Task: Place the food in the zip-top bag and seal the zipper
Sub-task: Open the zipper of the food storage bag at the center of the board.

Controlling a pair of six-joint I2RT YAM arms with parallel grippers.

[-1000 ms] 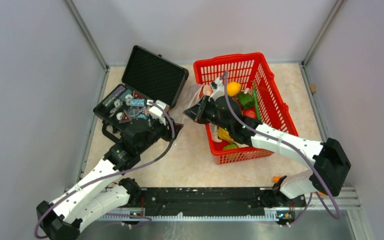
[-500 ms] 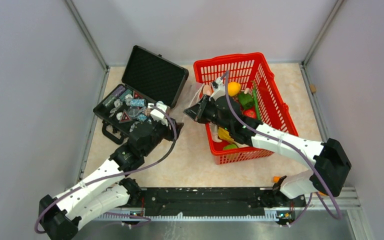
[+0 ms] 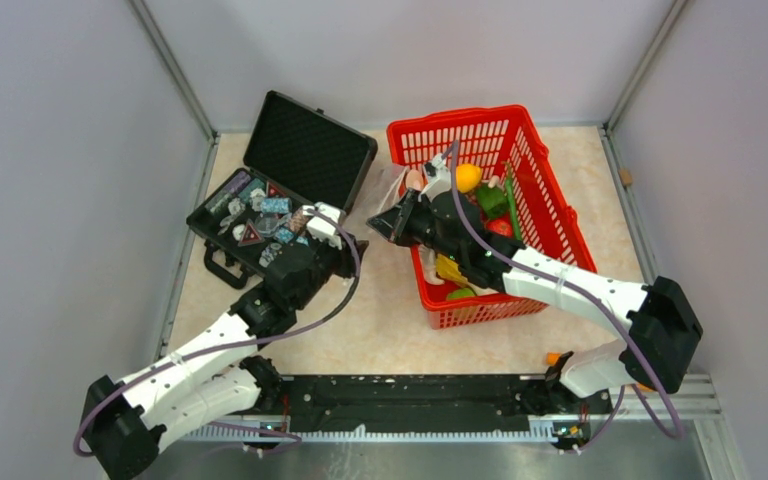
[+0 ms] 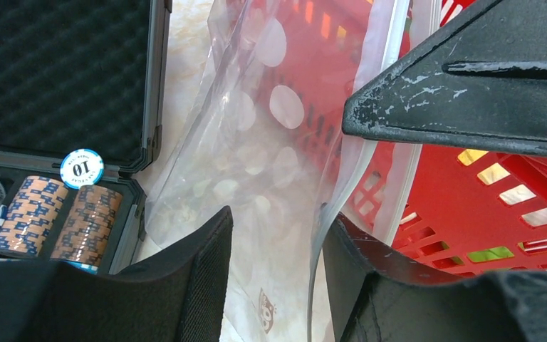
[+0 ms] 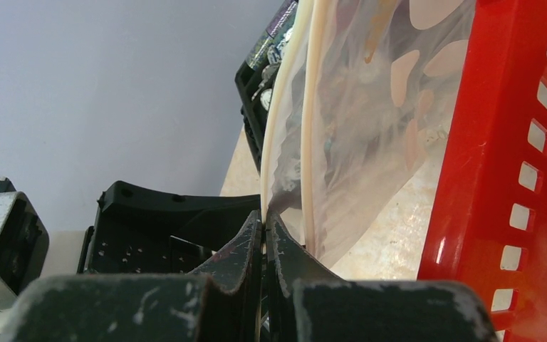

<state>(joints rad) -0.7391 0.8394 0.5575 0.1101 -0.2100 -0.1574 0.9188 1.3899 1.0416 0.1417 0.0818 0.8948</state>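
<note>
Zip-top bag limp, slippery; take stiffer zipper strip. Right tool clamps bag edge — left tool parted astride film.

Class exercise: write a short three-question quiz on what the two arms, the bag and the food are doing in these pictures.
1. True or false: the right end effector is shut on the bag.
2. Where is the food? A) in the bag B) in the basket C) in the case
3. Fill in: the left end effector is ___, with the bag's edge between its fingers.

Key: 1 true; 2 B; 3 open.
</note>
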